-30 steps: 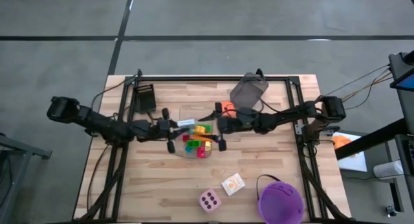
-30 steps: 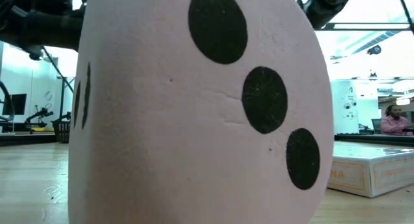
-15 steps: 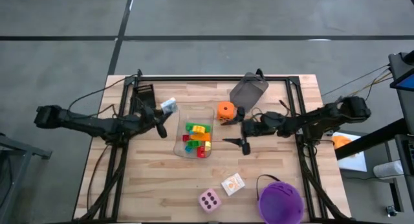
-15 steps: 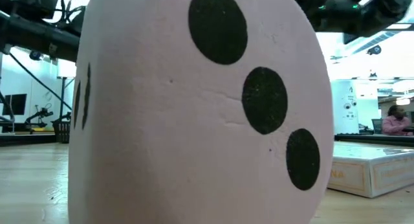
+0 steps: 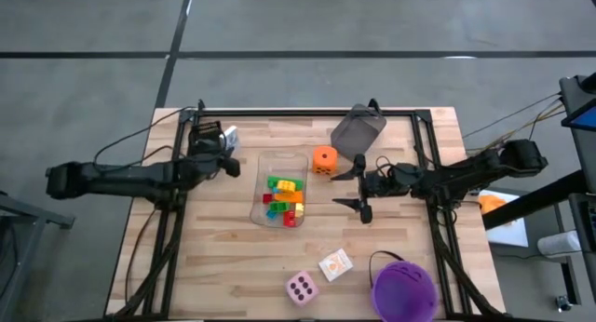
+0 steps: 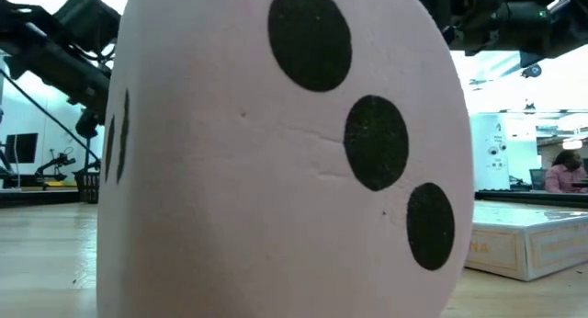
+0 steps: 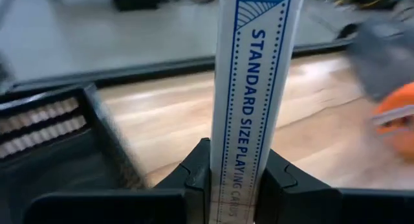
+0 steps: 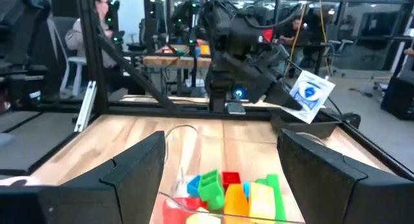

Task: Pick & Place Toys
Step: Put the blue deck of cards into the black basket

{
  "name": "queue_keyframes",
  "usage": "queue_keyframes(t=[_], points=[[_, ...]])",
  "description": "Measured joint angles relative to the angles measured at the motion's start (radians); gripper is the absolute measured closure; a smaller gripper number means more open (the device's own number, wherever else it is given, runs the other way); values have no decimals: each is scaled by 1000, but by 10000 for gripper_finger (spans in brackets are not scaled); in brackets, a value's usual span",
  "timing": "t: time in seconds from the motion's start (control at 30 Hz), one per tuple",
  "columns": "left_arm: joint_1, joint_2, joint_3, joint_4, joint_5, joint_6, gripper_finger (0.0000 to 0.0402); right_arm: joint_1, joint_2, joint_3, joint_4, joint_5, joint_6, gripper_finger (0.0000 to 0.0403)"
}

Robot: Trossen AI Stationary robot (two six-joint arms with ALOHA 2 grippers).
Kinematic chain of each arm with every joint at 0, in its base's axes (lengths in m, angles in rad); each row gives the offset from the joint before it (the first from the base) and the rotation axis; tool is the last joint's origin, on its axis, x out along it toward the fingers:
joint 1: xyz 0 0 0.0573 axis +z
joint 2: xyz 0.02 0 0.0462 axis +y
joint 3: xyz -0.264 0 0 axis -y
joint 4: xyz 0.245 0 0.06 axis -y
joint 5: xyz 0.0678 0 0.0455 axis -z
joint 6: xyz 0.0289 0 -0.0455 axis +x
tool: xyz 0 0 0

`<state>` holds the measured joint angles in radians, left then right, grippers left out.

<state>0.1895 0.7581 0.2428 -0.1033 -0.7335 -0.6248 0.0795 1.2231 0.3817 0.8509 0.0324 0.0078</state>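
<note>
Looking straight down, the left gripper (image 5: pixel 223 139) hangs near the tabletop's (image 5: pixel 223 266) far-left corner, jaws clamped on a white card box (image 5: pixel 230 134); the right gripper (image 5: pixel 358 185) waits, jaws apart, beside the clear tray (image 5: pixel 260 210) of building bricks (image 5: pixel 284 199). An orange die (image 5: pixel 324 159) sits just past the tray.

At tabletop level, a pink die (image 6: pixel 285 162) fills the view.

From the left wrist, the card box (image 7: pixel 252 88) stands upright, pinched at its lower end: likely light, stiff, slick-sided, so a low, narrow-face grip seems right.

From the right wrist, bricks (image 8: pixel 226 188) lie piled in the tray.

Matt wooden table (image 5: pixel 223 257), clear glossy plastic tray (image 5: pixel 262 208)
</note>
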Motion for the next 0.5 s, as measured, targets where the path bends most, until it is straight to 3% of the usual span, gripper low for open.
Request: queue_keyframes(t=[0.27, 0.5], points=[[78, 92, 40, -98, 6, -41, 341, 0, 21, 1, -9, 1, 0, 109], [112, 155, 98, -265, -73, -87, 341, 0, 22, 2, -6, 2, 1, 109]])
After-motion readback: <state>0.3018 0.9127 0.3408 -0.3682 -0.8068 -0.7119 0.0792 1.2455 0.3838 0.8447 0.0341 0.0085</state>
